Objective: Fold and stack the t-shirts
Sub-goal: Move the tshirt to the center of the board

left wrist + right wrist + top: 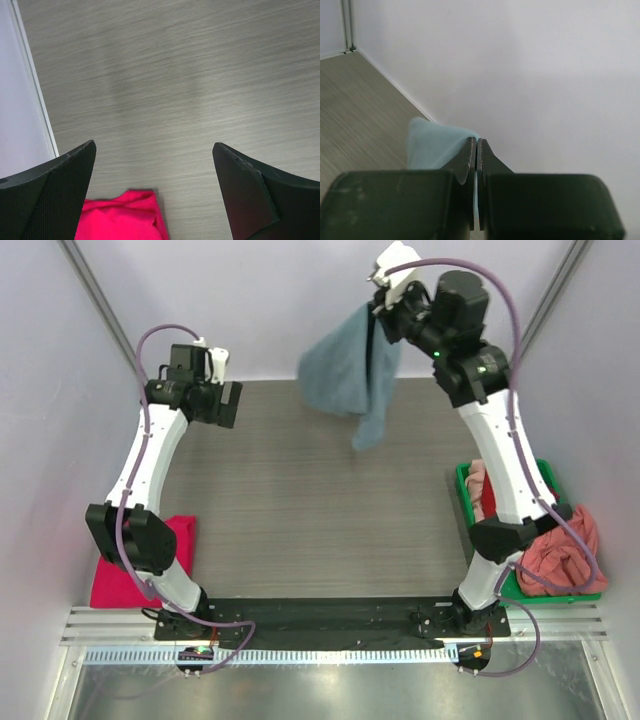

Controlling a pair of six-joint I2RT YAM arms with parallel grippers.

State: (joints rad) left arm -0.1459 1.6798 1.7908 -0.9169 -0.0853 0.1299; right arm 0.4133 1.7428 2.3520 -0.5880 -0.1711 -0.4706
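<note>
My right gripper (378,308) is shut on the grey-blue t-shirt (345,370) and holds it high at the back of the table, the cloth hanging down and bunched. In the right wrist view the gripper (477,142) pinches a fold of that shirt (432,145) between its closed fingers. My left gripper (228,405) is open and empty above the table's back left. In the left wrist view the gripper (154,150) has its jaws wide apart over bare table. A folded magenta-pink t-shirt (135,575) lies at the near left, also in the left wrist view (122,217).
A green bin (463,482) stands at the right edge, with salmon-pink and red shirts (560,545) heaped in and over it. Walls close in the table on the left, back and right. The arm bases sit on a black plate (330,618) at the near edge.
</note>
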